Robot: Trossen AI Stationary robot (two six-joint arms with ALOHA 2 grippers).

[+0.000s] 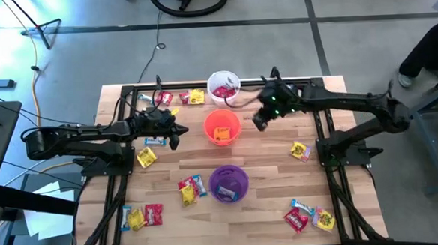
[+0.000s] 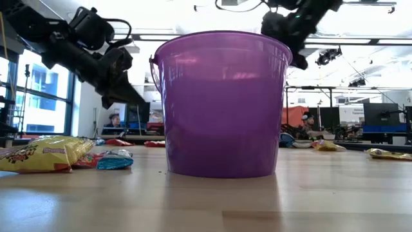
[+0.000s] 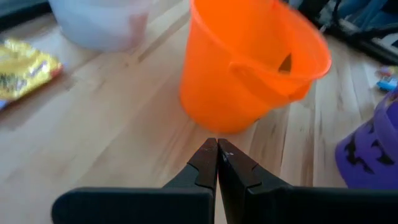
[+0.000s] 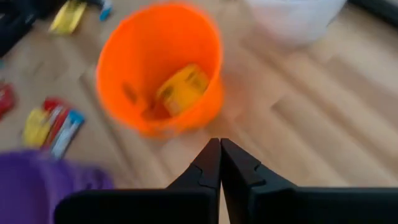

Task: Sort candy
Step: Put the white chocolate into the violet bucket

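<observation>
The left gripper (image 1: 176, 131) is hovering just left of the round orange plastic cup (image 1: 221, 127), its dark fingers (image 3: 208, 163) pressed together on nothing. The right gripper (image 1: 260, 122) is hanging just right of that cup, fingers likewise closed and empty. Shiny wrapped candy (image 1: 192, 189) is lying scattered over the wooden table (image 1: 261, 210); one yellow candy (image 4: 181, 89) is sitting inside the orange cup.

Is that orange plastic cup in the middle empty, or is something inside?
Not empty: the orange plastic cup holds a yellow wrapped candy, seen in the right wrist view.
</observation>
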